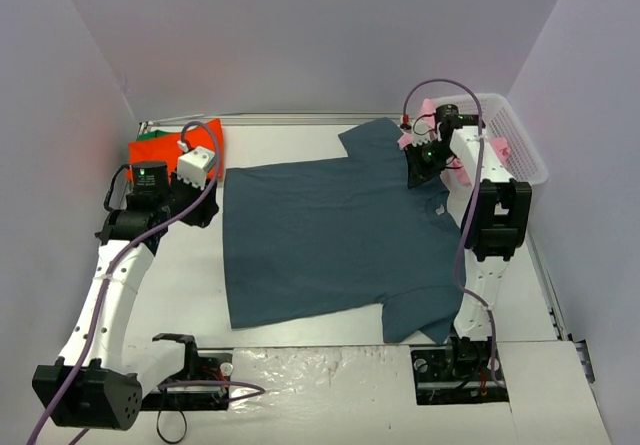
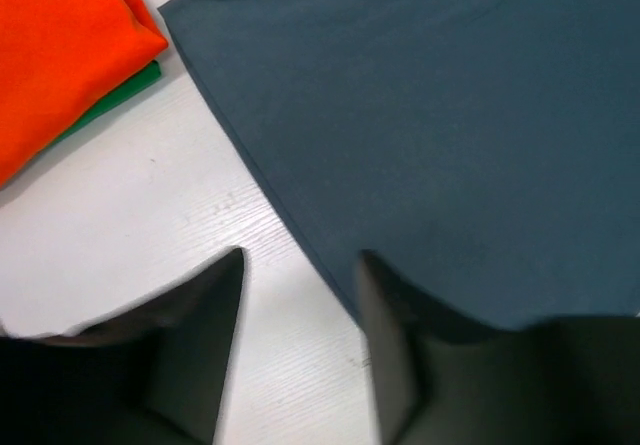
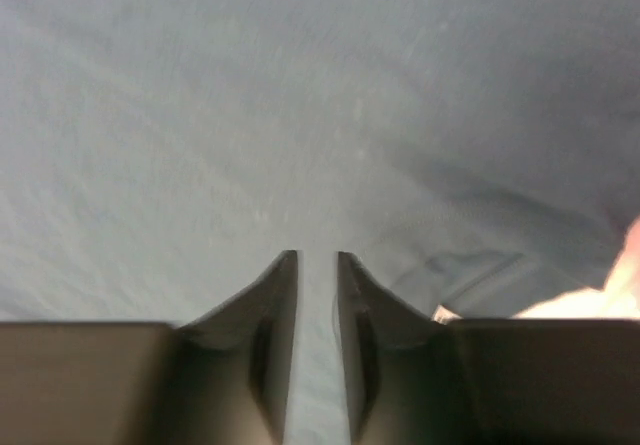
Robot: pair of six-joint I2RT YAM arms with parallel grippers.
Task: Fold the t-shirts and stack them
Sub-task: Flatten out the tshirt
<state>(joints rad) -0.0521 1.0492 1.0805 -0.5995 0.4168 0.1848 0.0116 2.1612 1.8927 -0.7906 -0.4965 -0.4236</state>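
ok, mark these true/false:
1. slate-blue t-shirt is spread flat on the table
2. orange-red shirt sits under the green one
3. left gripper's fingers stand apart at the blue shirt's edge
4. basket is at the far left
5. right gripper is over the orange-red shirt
1. True. The slate-blue t-shirt lies spread out mid-table.
2. False. The orange-red shirt lies folded on top of the green shirt.
3. True. The left gripper has one finger over bare table and the other at the slate-blue t-shirt's edge.
4. False. The white basket stands at the far right, with pink cloth at it.
5. False. The right gripper is over the slate-blue t-shirt, on the basket's side.
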